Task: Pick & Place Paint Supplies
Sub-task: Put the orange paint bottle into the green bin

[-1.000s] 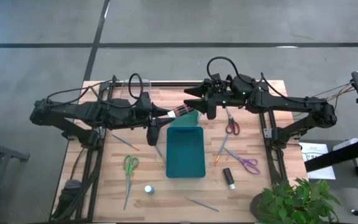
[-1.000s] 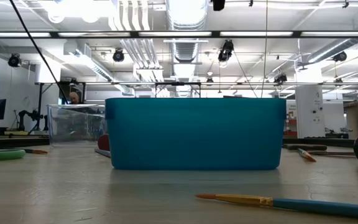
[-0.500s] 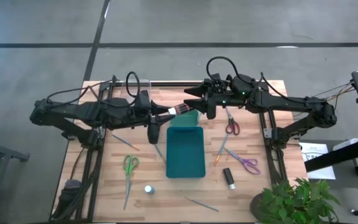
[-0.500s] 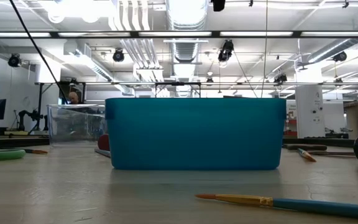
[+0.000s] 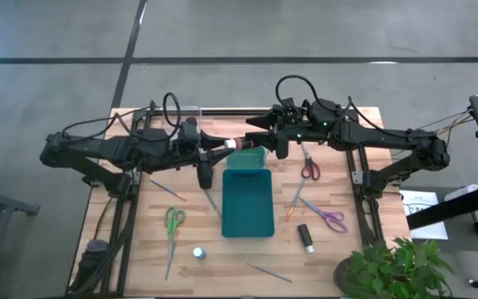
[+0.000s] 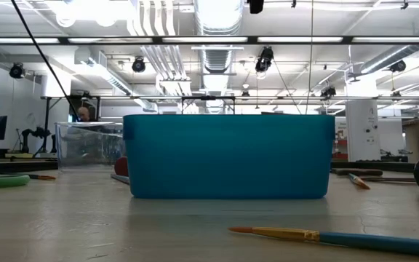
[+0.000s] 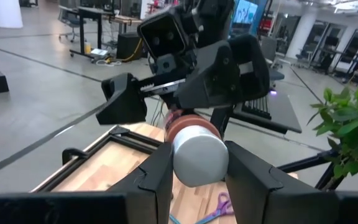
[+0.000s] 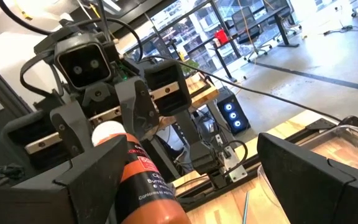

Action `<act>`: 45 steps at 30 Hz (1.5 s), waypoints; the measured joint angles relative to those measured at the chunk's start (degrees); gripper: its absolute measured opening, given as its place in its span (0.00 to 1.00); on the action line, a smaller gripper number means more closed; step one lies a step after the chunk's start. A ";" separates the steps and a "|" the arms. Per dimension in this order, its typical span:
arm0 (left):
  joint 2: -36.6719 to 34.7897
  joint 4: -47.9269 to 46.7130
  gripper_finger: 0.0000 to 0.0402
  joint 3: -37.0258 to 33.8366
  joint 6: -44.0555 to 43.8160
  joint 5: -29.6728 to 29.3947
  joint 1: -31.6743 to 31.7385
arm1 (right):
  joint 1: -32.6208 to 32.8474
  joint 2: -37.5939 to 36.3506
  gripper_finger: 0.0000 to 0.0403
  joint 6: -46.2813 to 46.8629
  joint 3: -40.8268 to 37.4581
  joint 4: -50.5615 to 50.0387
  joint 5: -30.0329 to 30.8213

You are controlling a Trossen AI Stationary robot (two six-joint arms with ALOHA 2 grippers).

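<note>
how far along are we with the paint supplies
Barely started: nothing shows in the teal tray. In hand: the left gripper is shut on the dark red bottle above the tray's far end, with the right gripper open beside it. Left on the table: green scissors, red scissors, purple scissors, black bottle, white-capped bottle and four brushes.

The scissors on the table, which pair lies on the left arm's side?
The green-handled scissors, left of the teal tray; the red-handled pair and purple-handled pair lie right of it.
</note>
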 joint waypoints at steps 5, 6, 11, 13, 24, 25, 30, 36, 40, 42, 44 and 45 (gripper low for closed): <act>0.00 0.46 0.29 0.00 0.64 -0.32 0.00 | 0.00 0.02 0.88 0.03 -0.02 0.02 0.00; 0.00 0.51 0.29 0.00 0.64 -0.36 0.00 | 0.00 0.02 0.88 0.13 -0.02 0.00 0.00; 0.00 2.74 0.29 0.00 1.27 -0.78 0.00 | 0.00 0.02 0.88 0.17 -0.02 0.06 0.00; 0.00 3.94 0.29 0.00 1.59 -0.79 0.00 | 0.02 0.04 0.88 0.17 -0.02 0.10 0.00; 0.00 7.16 0.29 0.00 3.00 -1.69 0.00 | 0.00 0.07 0.88 0.17 -0.04 0.81 0.07; 0.00 7.58 0.29 0.00 3.15 -2.09 0.00 | 0.00 0.09 0.88 0.17 -0.04 0.81 0.07; 0.00 9.94 0.29 0.00 4.44 -2.76 0.00 | -0.02 0.13 0.88 0.17 -0.04 0.79 0.11; 0.00 10.72 0.29 0.00 4.53 -3.54 0.28 | -0.02 0.13 0.88 0.15 -0.09 0.76 0.21; 0.02 11.68 0.29 0.00 4.57 -3.61 0.75 | -0.02 0.13 0.88 0.25 -0.09 0.83 0.26; 0.02 12.43 0.29 -0.02 5.32 -3.66 0.93 | -0.02 0.13 0.88 0.35 -0.09 0.83 0.26; 0.02 13.07 0.29 -0.02 5.78 -3.72 1.31 | -0.02 0.13 0.88 0.37 -0.09 0.83 0.26; 0.02 13.21 0.29 -0.02 5.82 -3.70 1.57 | -0.02 0.13 0.88 0.42 -0.09 0.83 0.26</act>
